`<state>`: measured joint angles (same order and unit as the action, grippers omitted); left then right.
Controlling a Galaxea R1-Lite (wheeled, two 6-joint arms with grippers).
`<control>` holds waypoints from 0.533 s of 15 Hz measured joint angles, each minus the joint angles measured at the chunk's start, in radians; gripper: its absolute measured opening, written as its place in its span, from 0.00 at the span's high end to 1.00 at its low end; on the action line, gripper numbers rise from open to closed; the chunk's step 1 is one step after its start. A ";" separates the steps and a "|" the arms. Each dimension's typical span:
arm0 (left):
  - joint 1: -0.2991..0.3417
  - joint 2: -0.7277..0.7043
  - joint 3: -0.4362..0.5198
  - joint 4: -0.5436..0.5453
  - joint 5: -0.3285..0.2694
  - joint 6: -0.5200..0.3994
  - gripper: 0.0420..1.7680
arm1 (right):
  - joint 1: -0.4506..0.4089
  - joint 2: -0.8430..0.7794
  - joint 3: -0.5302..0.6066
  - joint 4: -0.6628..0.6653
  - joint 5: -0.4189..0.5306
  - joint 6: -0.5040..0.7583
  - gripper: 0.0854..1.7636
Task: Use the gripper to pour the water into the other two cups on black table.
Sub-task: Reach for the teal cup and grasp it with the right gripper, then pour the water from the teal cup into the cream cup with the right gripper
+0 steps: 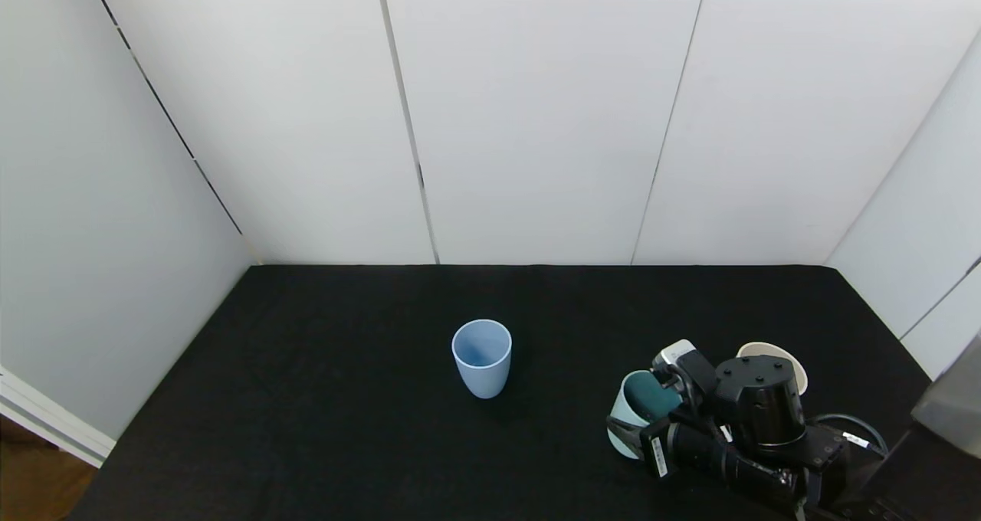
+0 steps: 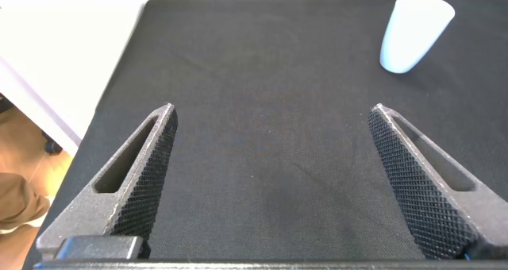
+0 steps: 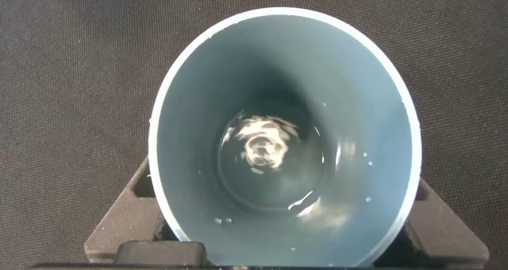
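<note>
My right gripper (image 1: 642, 429) is shut on a teal-green tumbler (image 1: 640, 407) at the black table's (image 1: 306, 398) right front. In the right wrist view I look straight down into this tumbler (image 3: 373, 167). A little clear water (image 3: 266, 147) glints at its bottom, and a finger (image 3: 119, 226) shows on each side. The light blue cup (image 1: 481, 358) stands upright at the table's middle. The cream-beige cup (image 1: 775, 354) stands just behind my right wrist, mostly hidden. My left gripper (image 2: 274, 111) is open and empty over bare table, with the light blue cup (image 2: 413, 32) farther off.
White wall panels (image 1: 536, 122) enclose the table at the back and both sides. The table's left edge (image 2: 111, 103) drops to a wooden floor. A grey part of my right arm shows at the far right front.
</note>
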<state>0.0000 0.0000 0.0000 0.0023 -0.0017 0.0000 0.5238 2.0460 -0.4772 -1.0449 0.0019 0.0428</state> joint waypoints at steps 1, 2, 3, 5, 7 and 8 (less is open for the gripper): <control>0.000 0.000 0.000 0.000 0.000 0.000 0.03 | 0.000 -0.001 0.000 0.000 0.000 0.000 0.32; 0.000 0.000 0.000 0.000 0.000 0.000 0.03 | 0.000 -0.005 0.001 0.001 0.000 0.000 0.32; 0.000 0.000 0.000 0.000 0.000 0.000 0.03 | 0.001 -0.009 0.001 0.003 -0.001 0.000 0.32; 0.000 0.000 0.000 -0.001 0.000 0.000 0.03 | 0.003 -0.029 0.001 0.006 -0.001 0.000 0.33; 0.000 0.000 0.000 0.000 0.000 0.000 0.03 | 0.003 -0.061 -0.006 0.016 -0.006 0.000 0.33; 0.000 0.000 0.000 0.000 0.000 0.000 0.03 | 0.001 -0.084 -0.011 0.036 -0.010 -0.001 0.33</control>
<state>0.0000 0.0000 0.0000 0.0019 -0.0017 0.0000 0.5253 1.9617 -0.4887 -1.0091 -0.0081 0.0421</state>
